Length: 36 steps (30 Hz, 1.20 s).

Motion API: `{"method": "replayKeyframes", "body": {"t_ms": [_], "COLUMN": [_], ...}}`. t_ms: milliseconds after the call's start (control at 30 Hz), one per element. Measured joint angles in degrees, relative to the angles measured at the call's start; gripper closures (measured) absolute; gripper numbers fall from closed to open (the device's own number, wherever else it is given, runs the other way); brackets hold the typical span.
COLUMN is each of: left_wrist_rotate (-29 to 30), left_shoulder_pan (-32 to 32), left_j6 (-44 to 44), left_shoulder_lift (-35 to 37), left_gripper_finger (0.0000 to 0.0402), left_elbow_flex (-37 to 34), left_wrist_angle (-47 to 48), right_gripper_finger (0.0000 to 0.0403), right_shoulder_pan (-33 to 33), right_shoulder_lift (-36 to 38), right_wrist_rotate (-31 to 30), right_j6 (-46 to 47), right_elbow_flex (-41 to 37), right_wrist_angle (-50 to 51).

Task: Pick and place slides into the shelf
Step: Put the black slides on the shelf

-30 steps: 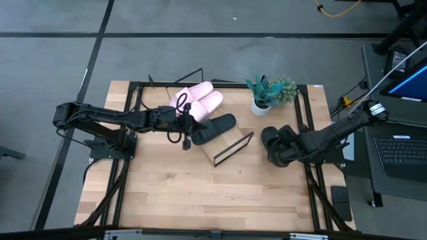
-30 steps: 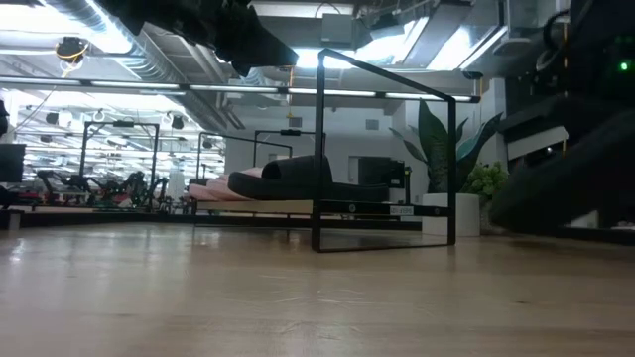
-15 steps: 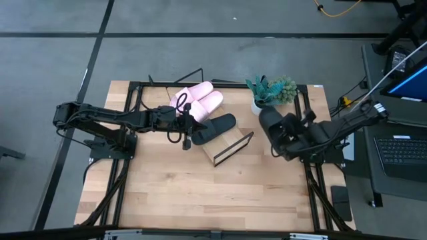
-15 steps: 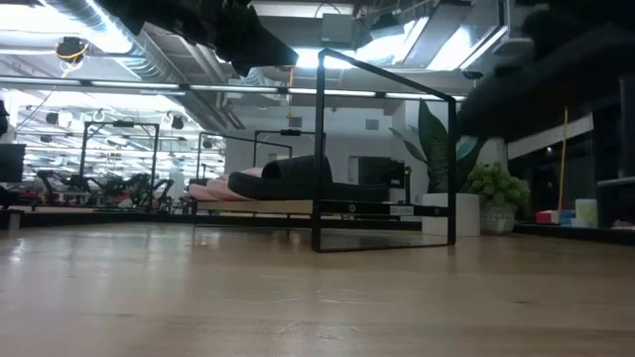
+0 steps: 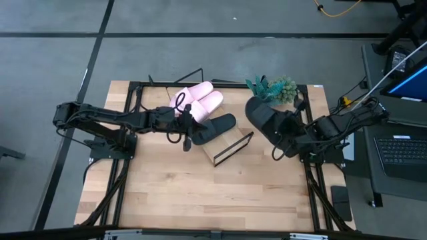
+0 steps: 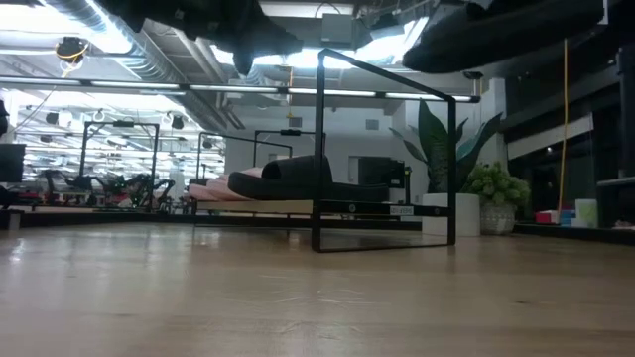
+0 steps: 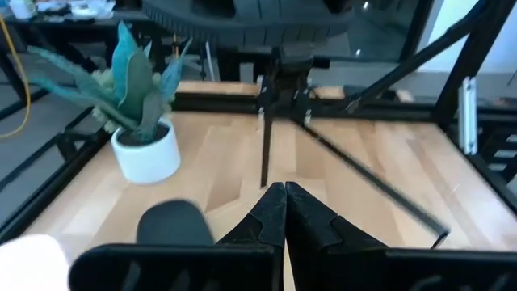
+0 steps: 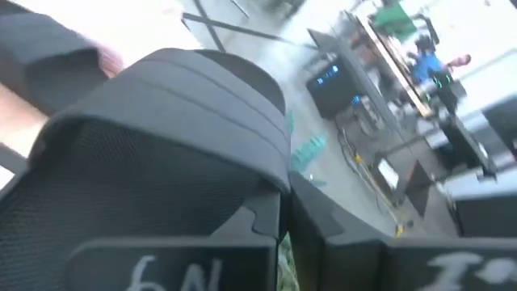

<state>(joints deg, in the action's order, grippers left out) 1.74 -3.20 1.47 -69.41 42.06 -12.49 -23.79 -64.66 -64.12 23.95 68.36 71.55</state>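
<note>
The right gripper (image 5: 267, 121), fingers clamped on a black slide (image 5: 259, 115), holds it above the desk (image 5: 200, 193) right of the shelf (image 5: 230, 148). The left gripper (image 5: 189, 127), fingers closed and empty, hovers by two pink slides (image 5: 199, 99) and another black slide (image 5: 215, 127) on the shelf.

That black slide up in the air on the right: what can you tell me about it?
The black slide is a matte, open-toe sandal with a wide ribbed strap over a dark sole. The right gripper is shut on it and holds it above the table, next to the potted plant and off to the side of the shelf. It hangs tilted, touching nothing else that can be seen.
</note>
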Motion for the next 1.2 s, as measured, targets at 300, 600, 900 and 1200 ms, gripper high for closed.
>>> {"method": "replayKeyframes", "body": {"t_ms": [300, 600, 900, 1200], "left_wrist_rotate": [-1.5, -1.5, 1.1, -7.0], "left_shoulder_pan": [0.8, 1.8, 4.2, 4.2], "left_j6": [3.5, 2.5, 4.3, 20.7], "left_shoulder_lift": [0.0, 0.0, 0.0, 0.0], "left_gripper_finger": [0.0401, 0.0360, 0.0257, 0.0239], "left_elbow_flex": [0.1, 0.1, 0.1, 1.8], "left_wrist_angle": [-2.4, -2.8, -6.2, -8.8], "right_gripper_finger": [0.0390, 0.0390, 0.0391, 0.0391], "right_shoulder_pan": [0.0, 0.0, 0.0, 1.4], "right_shoulder_lift": [-0.3, -0.7, -2.6, -8.0], "right_wrist_rotate": [0.3, 2.9, 5.4, 9.3], "right_j6": [-19.1, -24.7, -29.5, -48.6], "right_elbow_flex": [0.0, 0.0, 0.0, 0.0], "right_wrist_angle": [-14.3, -19.9, -23.6, -37.1]}}
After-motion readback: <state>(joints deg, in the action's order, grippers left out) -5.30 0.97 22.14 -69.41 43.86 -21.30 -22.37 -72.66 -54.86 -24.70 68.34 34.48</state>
